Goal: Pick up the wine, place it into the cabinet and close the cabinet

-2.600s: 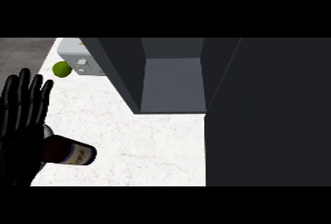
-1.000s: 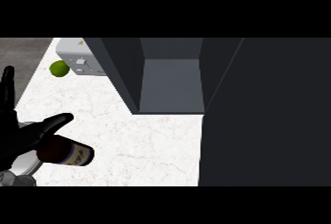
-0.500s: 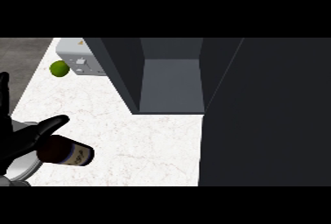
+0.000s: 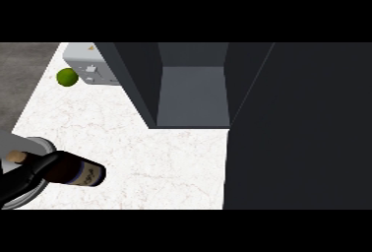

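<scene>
1. Left hand [image 4: 15, 188]: it shows at the lower left edge of the head view, as a black shape partly hiding the wine [image 4: 73, 170]. A grey, rounded object stands beside it. I cannot tell from this view whether the hand is open or closed on the bottle.

2. Wine: the bottle stands upright directly against my left hand. Its corked neck is toward the left edge. Its dark body and pale label extend to the right of the hand, over the counter [image 4: 152, 157]. The bottle rests on the counter.

3. Cabinet [image 4: 193, 93]: it stands open, ahead of the hand and to its right, well apart from the bottle. The grey interior floor is visible. The door [image 4: 298, 128] is a large dark panel farther right.

4. Lime [image 4: 67, 77]: it sits ahead of the hand, near the far left of the counter.

5. Grey box [image 4: 91, 69]: it sits just right of the lime and beside the cabinet's left wall.

6. Right hand: it does not appear in this view.
</scene>
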